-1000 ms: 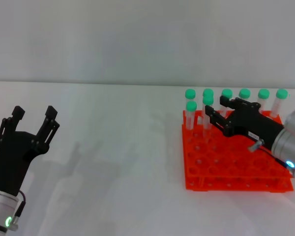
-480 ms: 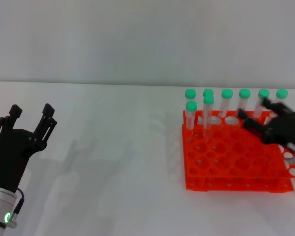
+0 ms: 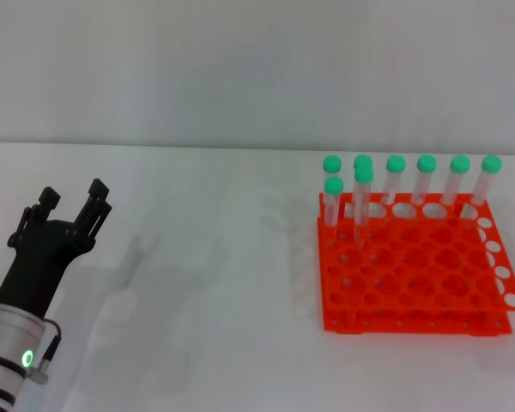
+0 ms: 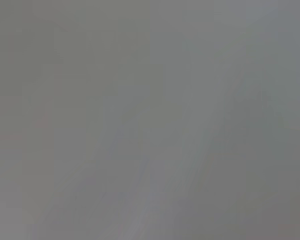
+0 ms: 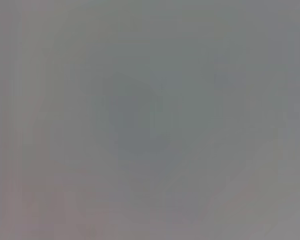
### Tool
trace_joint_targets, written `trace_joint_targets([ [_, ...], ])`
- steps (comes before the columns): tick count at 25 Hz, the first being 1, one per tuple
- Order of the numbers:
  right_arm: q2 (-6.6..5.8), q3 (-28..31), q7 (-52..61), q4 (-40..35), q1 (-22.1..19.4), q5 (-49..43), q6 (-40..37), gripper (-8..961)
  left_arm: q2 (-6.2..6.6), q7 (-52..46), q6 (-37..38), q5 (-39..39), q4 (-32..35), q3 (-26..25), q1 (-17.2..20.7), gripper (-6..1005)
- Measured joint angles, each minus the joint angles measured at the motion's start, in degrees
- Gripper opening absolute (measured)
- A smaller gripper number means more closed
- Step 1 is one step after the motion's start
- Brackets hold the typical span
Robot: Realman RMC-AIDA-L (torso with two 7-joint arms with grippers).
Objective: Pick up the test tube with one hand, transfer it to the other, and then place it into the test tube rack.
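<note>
The orange-red test tube rack [image 3: 416,279] stands on the white table at the right. Several clear test tubes with green caps stand upright in it: a back row [image 3: 427,176] and two in the second row at its left end, one of them [image 3: 362,202]. My left gripper [image 3: 71,204], black and forked with a green light on its wrist, is open and empty over the table at the far left. My right gripper is out of view. Both wrist views show only plain grey.
The white table [image 3: 206,283] runs from the left gripper to the rack. A pale wall rises behind the table's far edge. The rack's front rows of holes hold nothing.
My right gripper drew back from the rack's back rows to the right and left the view. My left gripper shifted slightly right and stayed open.
</note>
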Motion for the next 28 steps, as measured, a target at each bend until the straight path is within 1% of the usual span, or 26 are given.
trace_joint_targets([
  [4,0.18,1.57,-3.39,0.37,0.6,0.0,0.84,812,0.02,-0.04,-0.75,-0.52,-0.68,0.0,-1.62,832],
  [7,0.15,1.73,-4.11,1.2,2.08,0.0,2.07,822,0.02,-0.06,-2.24,-0.55,-0.87,0.0,-3.04,832],
  [10,0.09,1.77,-4.23,1.91,3.34,0.0,2.83,832,0.02,-0.07,-2.52,-0.54,-0.92,0.0,-3.3,832],
  [15,0.23,2.43,-4.27,1.99,3.55,0.0,2.99,872,0.03,-0.09,-2.25,-0.54,-0.93,-0.5,-3.1,832],
  [18,0.28,2.59,-4.28,2.02,3.57,0.0,2.9,871,0.02,-0.1,-2.2,-0.58,-1.02,-1.19,-2.87,832],
  [28,0.45,2.65,-4.62,2.45,3.78,0.0,2.8,872,-0.07,-0.12,-2.11,-0.25,-0.86,-1.18,-2.36,832],
])
